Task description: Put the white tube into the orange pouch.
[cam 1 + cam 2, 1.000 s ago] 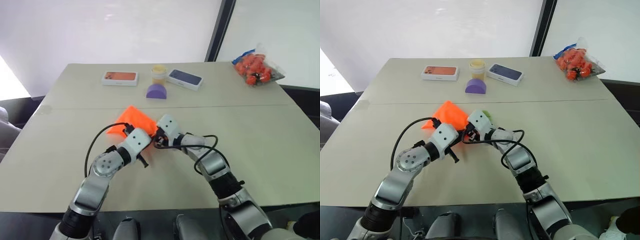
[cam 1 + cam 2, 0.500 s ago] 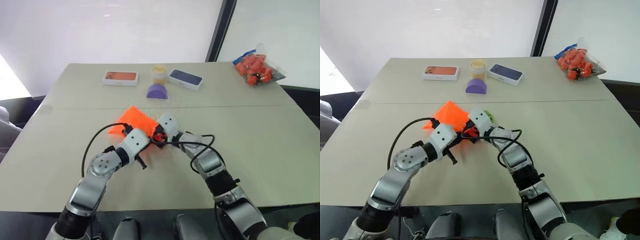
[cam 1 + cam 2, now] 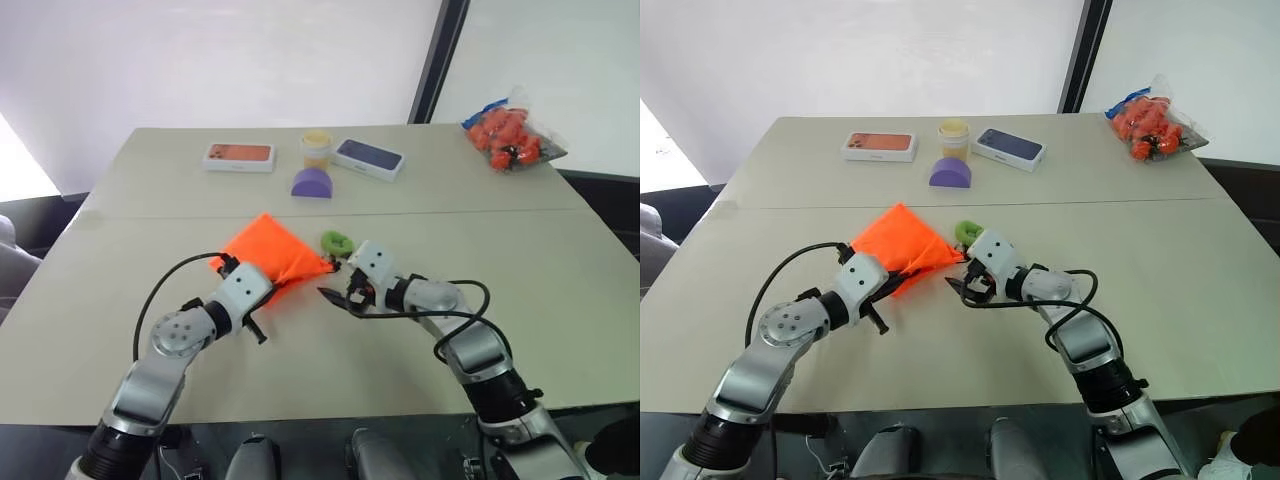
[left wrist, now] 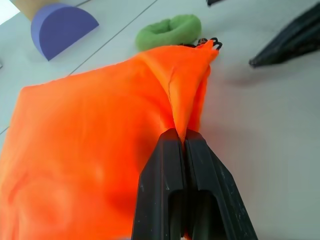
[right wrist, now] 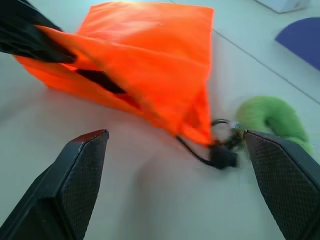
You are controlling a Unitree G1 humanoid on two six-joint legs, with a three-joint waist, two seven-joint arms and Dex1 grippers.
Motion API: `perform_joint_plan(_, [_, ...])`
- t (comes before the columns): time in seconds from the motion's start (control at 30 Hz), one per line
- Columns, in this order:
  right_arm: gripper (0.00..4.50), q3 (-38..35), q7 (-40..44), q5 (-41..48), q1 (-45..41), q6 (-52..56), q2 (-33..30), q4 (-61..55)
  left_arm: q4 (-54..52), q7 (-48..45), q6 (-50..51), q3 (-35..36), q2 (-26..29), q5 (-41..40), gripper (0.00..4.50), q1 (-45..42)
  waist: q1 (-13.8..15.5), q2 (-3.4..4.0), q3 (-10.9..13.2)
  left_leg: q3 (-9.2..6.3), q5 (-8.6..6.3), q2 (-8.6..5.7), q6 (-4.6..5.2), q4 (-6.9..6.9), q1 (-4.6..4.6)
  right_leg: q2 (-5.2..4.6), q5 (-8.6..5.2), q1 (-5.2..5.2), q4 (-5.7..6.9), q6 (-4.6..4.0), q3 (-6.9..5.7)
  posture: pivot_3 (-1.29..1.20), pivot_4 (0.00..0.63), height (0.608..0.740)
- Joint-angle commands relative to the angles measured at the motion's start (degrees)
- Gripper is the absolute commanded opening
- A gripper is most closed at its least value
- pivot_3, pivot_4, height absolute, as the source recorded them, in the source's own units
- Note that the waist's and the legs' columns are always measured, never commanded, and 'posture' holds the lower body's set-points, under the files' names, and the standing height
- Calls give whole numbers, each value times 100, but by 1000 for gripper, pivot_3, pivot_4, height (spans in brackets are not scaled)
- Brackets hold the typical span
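1. At mid-table, the left gripper (image 4: pixel 180 145) is pressed together on a fold of the orange pouch (image 3: pixel 268 252), pinching the fabric near its mouth.
2. The right gripper (image 5: pixel 175 165) now stands spread wide and empty, just beside the pouch's gathered corner; a second ago it sat close against the pouch beside the left gripper, and it has since drawn off to the right.
3. The white tube cannot be made out on the table; it is probably inside the pouch, though the fabric hides any proof.
4. Judgement: opening and backing off suggest the tube has been released, so the insertion step looks finished or nearly so.
5. Pouch: thin, soft, bright orange cloth, creased and tented upward where it is pinched, tapering to a puckered corner.
6. Cord (image 5: pixel 200 152): thin, dark, ending in a small knot or toggle beside the green ring (image 5: pixel 272 120), which looks soft and fuzzy.
7. Farther back: a purple half-round block (image 3: pixel 313 182), smooth and matte; a short yellowish jar (image 3: pixel 317 148); two flat boxes (image 3: pixel 240 156); a clear bag of orange items (image 3: pixel 510 135).
8. Table (image 3: pixel 560 280): pale, matte, flat, with a seam running across it.
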Motion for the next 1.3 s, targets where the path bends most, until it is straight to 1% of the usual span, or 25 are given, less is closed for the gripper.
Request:
perform_joint_plan(0.03, [4470, -58, -86, -252, -446, -559, -96, 534, -64, -123, -77, 203, 31, -255, 0, 6, -3, 0, 0, 2, 0, 0, 0, 0, 0, 0, 0, 0, 0, 0, 1, 0, 150, 723])
perform_joint_plan(0.13, [4500, 75, -98, -540, -876, -1066, -161, 1267, -166, -303, 31, 300, 40, -576, 860, 75, -7, 0, 2, 5, 0, 0, 0, 0, -1, -1, 0, -1, -1, -1, 3, 0, 150, 723])
perform_joint_plan(0.2, [4500, 119, -55, -660, -1108, -1323, -198, 1642, -214, -341, 24, 317, 120, -591, 1745, 110, -7, 1, 2, 6, 0, 0, 0, 0, -1, -1, 0, -1, -2, -1, 3, 0, 150, 723])
perform_joint_plan(0.3, [4500, 158, 124, -766, -1360, -1692, -315, 2056, -259, -407, 25, 412, 223, -714, 3447, 181, 4, 0, 2, 6, 0, 1, 0, -6, -2, -1, 0, -4, -4, 0, 3, 0, 150, 723])
perform_joint_plan(0.33, [4500, 149, 159, -770, -1392, -1757, -322, 2127, -269, -412, 21, 426, 244, -739, 3799, 194, 8, 0, 2, 6, 0, 1, 0, -6, -3, -1, 0, -3, -4, 0, 3, 0, 150, 723])
perform_joint_plan(0.47, [4500, 215, 853, -710, -1536, -2168, -615, 2316, -402, -457, 31, 641, 297, -979, 3799, 344, 6, 1, 3, 7, 0, 1, 0, -6, -3, -3, 0, 0, -10, 0, 3, 0, 150, 723])
perform_joint_plan(0.63, [4500, 22, 1311, -455, -1671, -2222, -756, 2383, -451, -460, -54, 686, 368, -1005, 3799, 416, 5, 2, 3, 7, 0, 2, 1, -5, 0, -4, 1, 2, -8, -1, 3, 0, 150, 723])
perform_joint_plan(0.77, [4500, -101, 1016, -563, -1947, -2368, -632, 2844, -427, -464, -133, 631, 415, -955, 3799, 452, -12, 2, 3, 8, 0, 2, 1, -5, 2, -4, 3, 2, -7, -5, 4, 0, 150, 723])
perform_joint_plan(0.93, [4500, 85, 677, -941, -2326, -2962, -437, 3774, -401, -471, -203, 533, 391, -938, 3799, 405, -20, 3, 3, 8, 0, 2, 1, -5, 1, -4, 2, 1, -7, -5, 4, 0, 150, 723])
perform_joint_plan(1.07, [4500, 227, 636, -1164, -2446, -3410, -312, 4340, -359, -440, -250, 531, 359, -957, 3799, 324, -13, 3, 3, 9, 0, 2, 1, -5, -1, -4, 2, 2, -9, -5, 4, 0, 150, 723])
perform_joint_plan(1.3, [4500, 247, 595, -1278, -2528, -3777, -32, 4939, -350, -397, -305, 518, 349, -943, 3799, 359, -42, 4, 4, 9, 0, 2, 1, -5, 1, -4, 3, 2, -5, -5, 5, 0, 150, 723])
